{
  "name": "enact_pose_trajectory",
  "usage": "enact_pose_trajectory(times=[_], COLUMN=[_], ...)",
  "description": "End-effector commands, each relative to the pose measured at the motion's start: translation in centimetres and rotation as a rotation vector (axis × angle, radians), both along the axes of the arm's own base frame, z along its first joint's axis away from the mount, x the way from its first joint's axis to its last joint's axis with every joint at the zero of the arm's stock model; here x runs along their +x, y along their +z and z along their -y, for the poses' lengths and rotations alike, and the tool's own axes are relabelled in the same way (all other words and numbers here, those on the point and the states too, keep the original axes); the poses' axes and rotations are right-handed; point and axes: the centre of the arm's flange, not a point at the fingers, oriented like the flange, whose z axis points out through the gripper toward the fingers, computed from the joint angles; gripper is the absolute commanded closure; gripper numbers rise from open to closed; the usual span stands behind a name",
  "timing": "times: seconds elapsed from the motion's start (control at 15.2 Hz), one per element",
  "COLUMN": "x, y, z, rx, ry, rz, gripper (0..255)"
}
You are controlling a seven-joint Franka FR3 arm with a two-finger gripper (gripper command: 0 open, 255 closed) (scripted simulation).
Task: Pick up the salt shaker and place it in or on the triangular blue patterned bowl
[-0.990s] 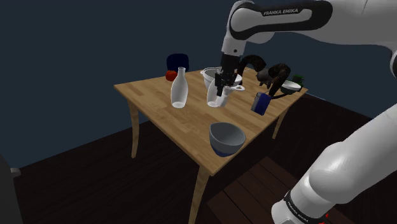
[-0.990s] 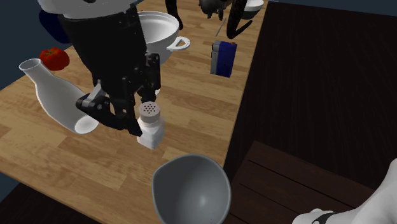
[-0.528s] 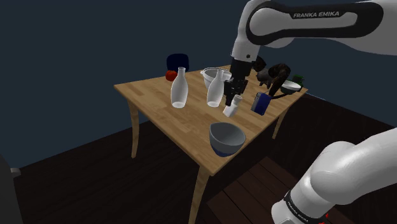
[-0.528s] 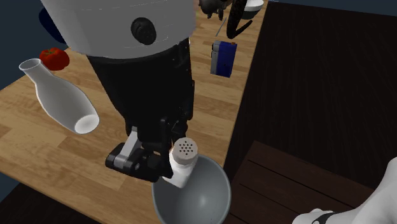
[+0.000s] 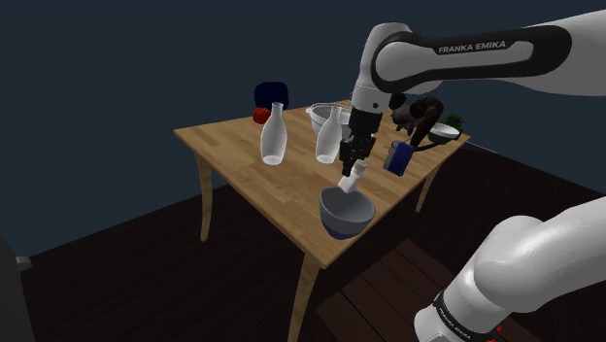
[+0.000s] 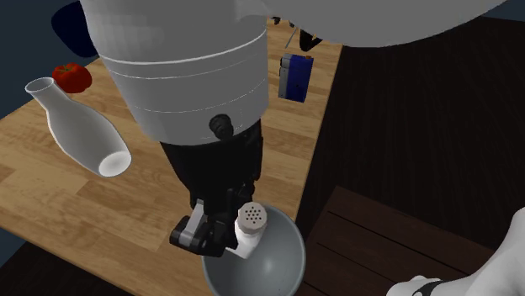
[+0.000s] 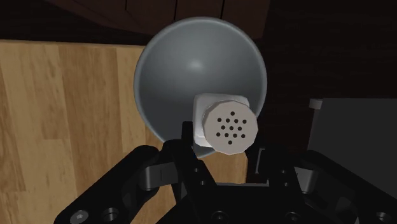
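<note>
Dim, even light; the wooden table [image 5: 228,146] stands out against dark surroundings.

Wooden table [image 6: 50,210], white carafe [image 6: 80,134], tomato [image 6: 71,77], blue carton [image 6: 295,77]

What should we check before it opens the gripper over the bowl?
1. Grip: gripper shut on salt shaker: ok.
2. Alignment: shaker over the grey bowl, inside its rim: ok.
3. Shaker upright: tilted, not ok.
4. Shaker base touching the bowl: cannot tell.
5. Bowl upright on the table, near its edge: ok.
6. Neighbours: white bottle and blue box stand apart from the bowl: ok.
</note>
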Motion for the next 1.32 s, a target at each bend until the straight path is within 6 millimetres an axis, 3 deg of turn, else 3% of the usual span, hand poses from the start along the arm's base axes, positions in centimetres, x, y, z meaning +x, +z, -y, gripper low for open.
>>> enact_pose_trajectory(times=[0.0, 0.4, 0.86, 0.92, 1.25], x=[0.0, 0.0, 0.0, 0.0, 0.0], y=[-0.9, -4.1, -4.1, -4.1, -4.1], z=[0.0, 0.0, 0.0, 0.0, 0.0], rx=[0.0, 0.0, 0.0, 0.0, 0.0], ry=[0.0, 0.0, 0.0, 0.0, 0.0], rz=[0.001, 0.001, 0.001, 0.001, 0.001], gripper=[255, 255, 255, 0, 0])
